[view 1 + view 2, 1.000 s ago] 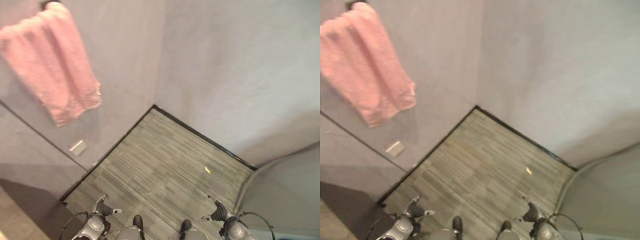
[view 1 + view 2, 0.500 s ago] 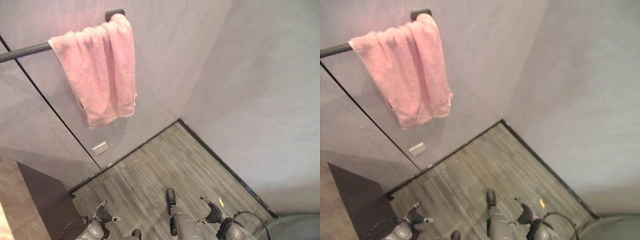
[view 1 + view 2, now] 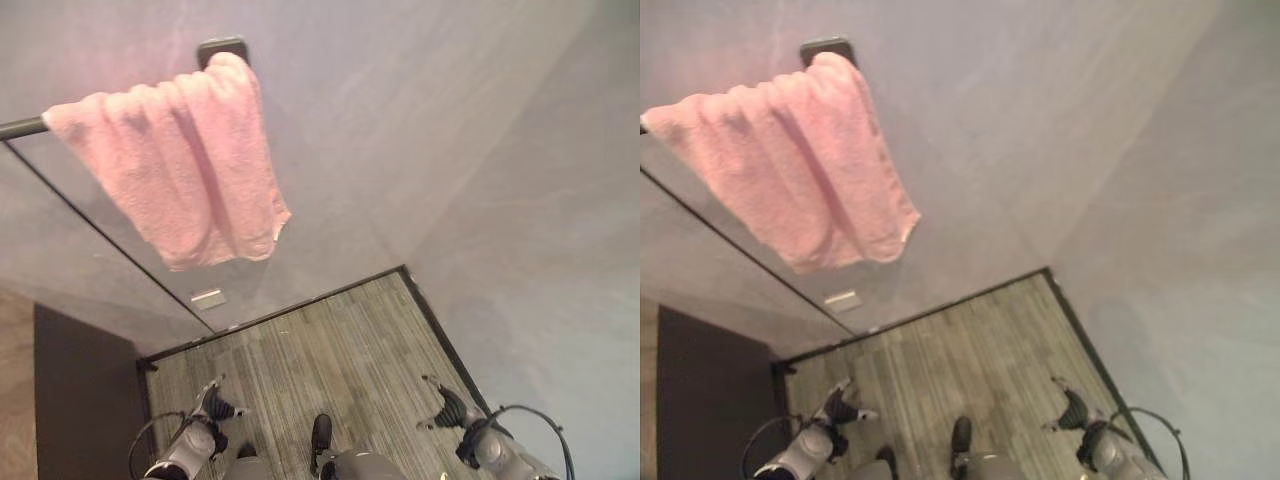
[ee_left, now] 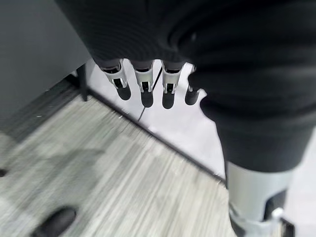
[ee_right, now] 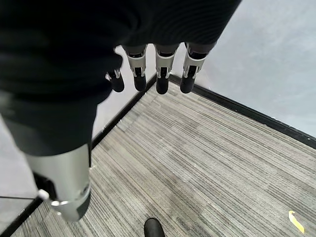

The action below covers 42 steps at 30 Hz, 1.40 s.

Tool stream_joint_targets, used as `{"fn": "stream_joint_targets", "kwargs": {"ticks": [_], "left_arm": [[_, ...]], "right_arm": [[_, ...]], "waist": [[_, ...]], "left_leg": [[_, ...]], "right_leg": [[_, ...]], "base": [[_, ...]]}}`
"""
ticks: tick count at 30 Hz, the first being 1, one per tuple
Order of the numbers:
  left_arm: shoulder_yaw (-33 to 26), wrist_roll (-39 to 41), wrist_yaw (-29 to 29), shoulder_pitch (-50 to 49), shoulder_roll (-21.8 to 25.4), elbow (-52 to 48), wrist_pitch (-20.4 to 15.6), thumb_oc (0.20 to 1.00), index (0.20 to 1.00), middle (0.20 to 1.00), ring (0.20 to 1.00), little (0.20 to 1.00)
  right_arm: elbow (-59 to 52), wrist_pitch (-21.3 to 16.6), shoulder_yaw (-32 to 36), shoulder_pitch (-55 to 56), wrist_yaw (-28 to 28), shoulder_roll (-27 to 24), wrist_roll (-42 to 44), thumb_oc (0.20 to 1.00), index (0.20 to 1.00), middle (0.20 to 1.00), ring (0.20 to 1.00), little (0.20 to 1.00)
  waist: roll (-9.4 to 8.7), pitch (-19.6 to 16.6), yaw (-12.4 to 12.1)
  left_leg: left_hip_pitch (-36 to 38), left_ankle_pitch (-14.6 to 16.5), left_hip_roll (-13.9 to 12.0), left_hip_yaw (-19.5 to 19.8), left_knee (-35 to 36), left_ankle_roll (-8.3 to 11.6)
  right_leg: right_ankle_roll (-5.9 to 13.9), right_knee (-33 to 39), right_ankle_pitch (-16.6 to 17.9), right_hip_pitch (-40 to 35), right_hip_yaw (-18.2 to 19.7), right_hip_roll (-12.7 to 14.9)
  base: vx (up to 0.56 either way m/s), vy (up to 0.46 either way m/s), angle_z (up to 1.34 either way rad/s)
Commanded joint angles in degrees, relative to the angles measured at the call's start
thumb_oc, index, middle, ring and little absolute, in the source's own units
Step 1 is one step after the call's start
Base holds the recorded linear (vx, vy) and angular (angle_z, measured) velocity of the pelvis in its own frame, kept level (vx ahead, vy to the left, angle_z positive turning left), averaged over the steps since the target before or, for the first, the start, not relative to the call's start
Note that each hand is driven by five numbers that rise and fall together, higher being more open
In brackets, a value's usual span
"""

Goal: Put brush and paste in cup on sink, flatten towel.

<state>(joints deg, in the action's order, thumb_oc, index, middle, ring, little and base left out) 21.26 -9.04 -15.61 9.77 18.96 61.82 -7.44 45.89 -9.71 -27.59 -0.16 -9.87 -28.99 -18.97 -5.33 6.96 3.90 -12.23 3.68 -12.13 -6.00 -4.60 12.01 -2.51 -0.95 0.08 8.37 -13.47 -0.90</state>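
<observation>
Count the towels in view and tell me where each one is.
1. A pink towel hangs bunched over the dark rail on the wall, high above the floor, apart from both hands. Others may lie outside these views.

I am in a bathroom. A pink towel point(image 3: 180, 170) hangs over a dark rail point(image 3: 20, 128) on a smooth grey wall point(image 3: 400, 120). Two grey walls meet in a corner. Below me is a grey striped floor point(image 3: 310, 350) with a black strip along its edge. It looks like a room in a home.
</observation>
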Motion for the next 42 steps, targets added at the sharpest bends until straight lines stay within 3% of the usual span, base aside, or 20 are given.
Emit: {"fn": "stream_joint_targets", "kwargs": {"ticks": [1,6,8,12,16,18,20,22,23,27,29,35,42], "left_arm": [[-0.5,-0.1,-1.9,-0.7,1.4,0.8,-1.0,1.0,1.0,1.0,1.0,1.0],[-0.5,-1.6,-1.2,-2.8,2.3,0.3,-1.4,1.0,1.0,1.0,1.0,1.0],[-0.6,-1.7,-1.2,-3.1,2.4,0.3,-1.5,1.0,1.0,1.0,1.0,1.0],[-0.5,-2.8,-1.4,-4.5,3.2,-2.1,-1.4,1.0,1.0,1.0,1.0,1.0],[0.4,-3.5,-0.9,-6.6,3.6,-5.2,-1.7,1.0,1.0,1.0,1.0,1.0],[0.5,-3.7,-0.9,-6.5,3.4,-4.6,-1.9,1.0,1.0,1.0,1.0,1.0],[0.5,-3.9,-1.4,-6.4,3.6,-5.4,-2.1,1.0,1.0,1.0,1.0,1.0],[0.9,-3.5,-1.1,-6.7,3.9,-7.2,-2.3,1.0,1.0,1.0,1.0,1.0],[0.7,-3.3,-1.0,-7.2,3.9,-8.1,-2.3,1.0,1.0,1.0,1.0,1.0],[-0.6,-2.5,0.2,-10.6,4.7,-12.2,-2.1,1.0,1.0,1.0,1.0,1.0],[-1.0,-1.0,2.6,-13.9,5.8,-16.7,-2.2,1.0,1.0,1.0,1.0,1.0],[-2.1,-1.0,5.1,-17.7,9.2,-28.9,-2.3,1.0,1.0,1.0,1.0,1.0],[-7.8,-1.0,6.1,-22.8,13.6,-42.7,-2.9,1.0,1.0,1.0,1.0,1.0]], "right_arm": [[-0.3,-0.1,2.2,0.8,-1.5,-0.5,-1.6,1.0,1.0,1.0,1.0,1.0],[-2.6,-0.3,1.7,1.6,-0.3,0.8,-3.4,1.0,1.0,1.0,1.0,1.0],[-2.8,-0.4,1.6,1.6,-0.2,1.1,-3.4,1.0,1.0,1.0,1.0,1.0],[-6.0,-0.6,1.8,2.4,-0.1,1.4,-3.7,1.0,1.0,1.0,1.0,1.0],[-6.9,-1.3,1.8,3.2,-0.1,1.0,-3.0,1.0,1.0,1.0,1.0,1.0],[-5.9,-1.4,1.3,2.8,-0.1,1.2,-3.1,1.0,1.0,1.0,1.0,1.0],[-6.3,-1.7,0.5,1.9,0.0,1.1,-3.2,1.0,1.0,1.0,1.0,1.0],[-5.8,-1.7,0.0,1.3,0.1,1.1,-3.1,1.0,1.0,1.0,1.0,1.0],[-5.0,-1.5,-0.3,0.7,0.0,1.2,-3.2,1.0,1.0,1.0,1.0,1.0],[-5.6,-1.5,-0.1,0.7,0.7,0.0,-3.5,1.0,1.0,1.0,1.0,1.0],[-6.3,-1.0,3.5,2.4,0.5,-0.1,0.7,1.0,1.0,1.0,1.0,1.0],[-8.0,-1.6,8.4,2.8,-0.1,0.4,6.9,1.0,1.0,1.0,1.0,1.0],[-16.0,-2.7,12.9,3.1,1.2,-2.0,12.1,1.0,1.0,1.0,1.0,1.0]], "waist": [[1.55,-1.1,1.1],[1.13,-1.7,0.5],[0.96,-1.8,0.4],[0.41,-1.8,0.5],[1.12,-1.2,1.1],[1.17,-1.0,0.9],[0.99,-0.5,0.3],[0.22,0.3,0.4],[-0.19,0.6,-0.3],[-1.05,-1.2,-1.7],[-0.57,-2.8,-1.9],[1.44,-4.0,-1.8],[2.74,-5.0,-2.3]], "left_leg": [[1.9,-4.6,3.8,2.3,-0.3,-7.13],[2.2,-0.6,8.0,0.7,-3.8,-9.4],[2.2,-0.2,8.5,0.6,-4.0,-9.85],[2.9,-0.1,10.4,1.1,-2.9,-11.35],[3.9,-0.5,11.4,3.4,-1.8,-12.4],[4.2,-0.4,11.4,3.8,-1.8,-12.22],[4.3,0.0,11.0,4.2,-2.4,-11.62],[4.1,1.0,11.4,5.7,-4.7,-11.26],[3.7,1.2,11.3,6.0,-5.9,-10.98],[4.2,-0.6,9.8,8.4,-2.9,-9.36],[5.0,-2.9,7.8,10.6,0.7,-8.41],[6.4,-6.3,5.6,11.8,6.0,-7.18],[6.9,-8.3,4.8,11.9,9.6,-6.01]], "right_leg": [[11.16,-9.8,-1.4,0.9,5.6,9.4],[12.78,-9.3,1.7,-0.7,8.7,12.9],[13.05,-9.3,2.7,-0.6,9.2,13.4],[13.58,-12.2,8.0,0.7,11.1,14.6],[12.11,-15.6,4.2,2.6,15.5,9.3],[11.94,-14.2,3.2,2.8,15.2,9.1],[12.43,-8.5,3.6,3.6,13.2,10.7],[12.71,-7.2,3.8,4.2,14.6,10.6],[12.92,-6.8,3.7,3.6,13.1,11.1],[12.22,-4.8,2.1,0.9,11.6,9.4],[11.44,-3.8,0.7,-0.7,9.6,8.3],[11.09,-2.4,0.2,-2.2,7.3,7.8],[11.49,-0.6,0.9,-3.5,5.6,8.2]], "base": [[0.09,0.269,-0.17],[0.07,0.27,-0.23],[0.03,0.226,-0.14],[0.01,0.17,0.02],[0.02,0.126,0.18],[0.02,-0.002,0.33],[0.03,-0.112,0.22],[0.04,-0.141,0.1],[0.02,-0.244,0.28],[0.05,-0.225,0.71],[0.09,-0.288,0.44],[0.03,-0.089,0.16],[0.01,0.001,0.06]]}}
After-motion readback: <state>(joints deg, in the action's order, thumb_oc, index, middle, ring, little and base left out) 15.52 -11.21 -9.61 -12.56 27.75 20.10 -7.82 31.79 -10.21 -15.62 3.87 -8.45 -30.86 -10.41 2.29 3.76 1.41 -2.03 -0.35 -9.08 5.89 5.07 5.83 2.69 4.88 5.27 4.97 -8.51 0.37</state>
